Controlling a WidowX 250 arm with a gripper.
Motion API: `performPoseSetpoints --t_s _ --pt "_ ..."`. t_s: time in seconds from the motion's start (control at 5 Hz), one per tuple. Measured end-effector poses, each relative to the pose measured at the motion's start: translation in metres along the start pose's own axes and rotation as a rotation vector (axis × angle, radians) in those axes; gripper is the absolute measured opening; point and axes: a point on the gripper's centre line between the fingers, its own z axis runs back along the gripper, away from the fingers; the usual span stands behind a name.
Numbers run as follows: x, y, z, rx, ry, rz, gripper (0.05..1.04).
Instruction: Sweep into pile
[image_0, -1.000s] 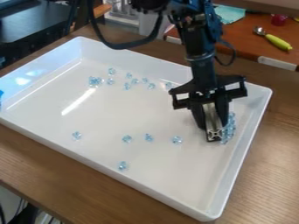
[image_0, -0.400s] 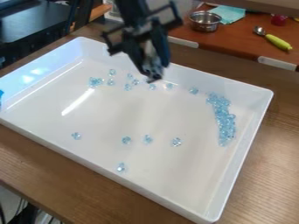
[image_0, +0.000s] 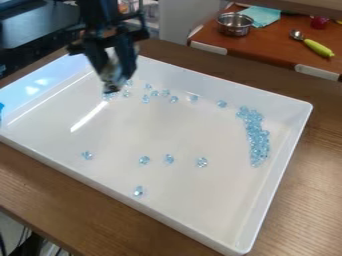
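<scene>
The gripper (image_0: 113, 82) hangs over the tray's far left part, pointing down, with a pale, shiny piece at its lower end. Right below it, partly hidden, lie a few light-blue beads (image_0: 125, 93). More beads (image_0: 165, 93) are scattered to its right along the far side. A long, dense pile of blue beads (image_0: 257, 137) stands near the right wall of the white tray (image_0: 153, 211). Several single beads (image_0: 169, 159) lie spread across the nearer half, one of them (image_0: 138, 191) close to the front wall.
Raised walls surround the tray on a brown wooden table (image_0: 299, 200). Behind it, a red-brown surface holds a metal pot (image_0: 234, 24), a teal cloth (image_0: 260, 15) and a spoon with a yellow-green handle (image_0: 318, 48).
From the bead pile at the right, the gripper has risen and swung across to the far left. The pile is now uncovered, and the pot behind has come into sight.
</scene>
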Motion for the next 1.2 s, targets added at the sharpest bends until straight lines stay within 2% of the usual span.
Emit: performPoseSetpoints --t_s 0.2,0.4,0.6,1.0,1.2 --pt "-0.001 0.028 -0.014 0.119 -0.068 -0.047 0.380" --pt "0.000 0.041 -0.026 0.179 -0.097 -0.071 0.380" --pt "-0.007 0.057 -0.044 0.242 -0.098 -0.097 0.380" --pt "-0.021 0.062 -0.058 0.291 -0.052 -0.137 0.380" --pt "-0.030 0.062 -0.064 0.290 -0.023 -0.150 0.380"
